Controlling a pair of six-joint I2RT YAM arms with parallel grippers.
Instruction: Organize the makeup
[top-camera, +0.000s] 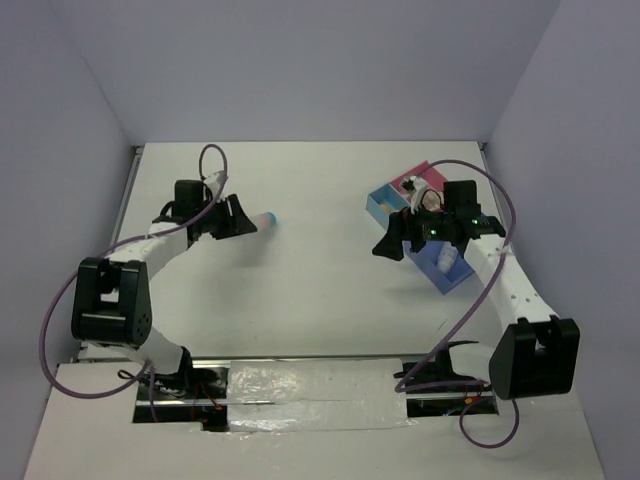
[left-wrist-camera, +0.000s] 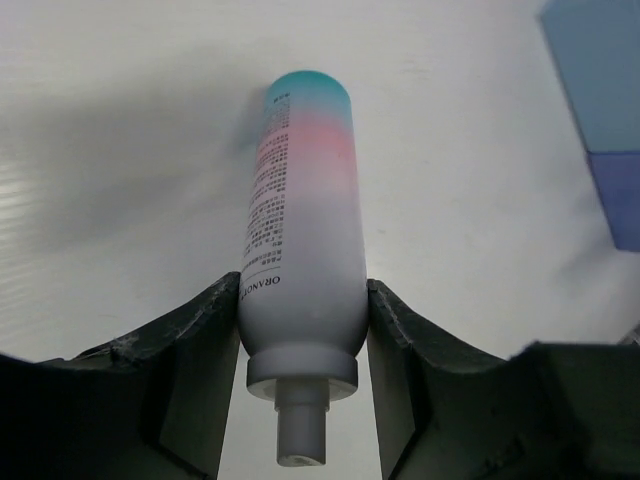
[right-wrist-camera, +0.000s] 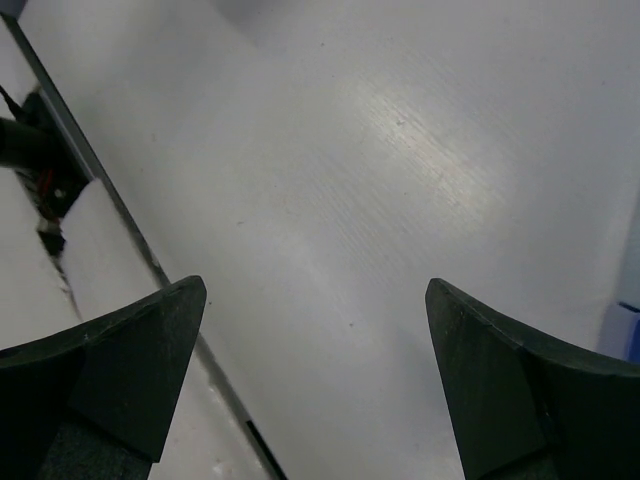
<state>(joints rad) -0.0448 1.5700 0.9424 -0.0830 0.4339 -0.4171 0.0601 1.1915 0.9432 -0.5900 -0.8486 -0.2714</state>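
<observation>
**Tube in the left jaws: lift it gently, carry it low**

The pink-white tube (left-wrist-camera: 300, 230) lies lengthwise out of the left gripper (left-wrist-camera: 303, 295), its teal end pointing away from the wrist and its white neck towards the camera. The jaws are clamped on it, one against each side of the round body just above the neck. That is far from the middle, so most of the tube hangs out ahead of the grip. From above I see it out on the left half of the table (top-camera: 320, 290), well apart from the divided tray (top-camera: 384, 204) on the right. It is clear of the surface.

My judgement is that the body is smooth and round, and with a hold this near the end it may swing down or twist now that its weight is off the table. So I lift slowly, watch the teal end in the wrist view, and regrip nearer the middle if it droops.

The right gripper (right-wrist-camera: 315, 288) has its jaws wide apart with nothing between them, and its arm hangs over the tray. I would pull it aside first. The arm hides much of the tray, so I cannot yet tell which compartment has room.
</observation>
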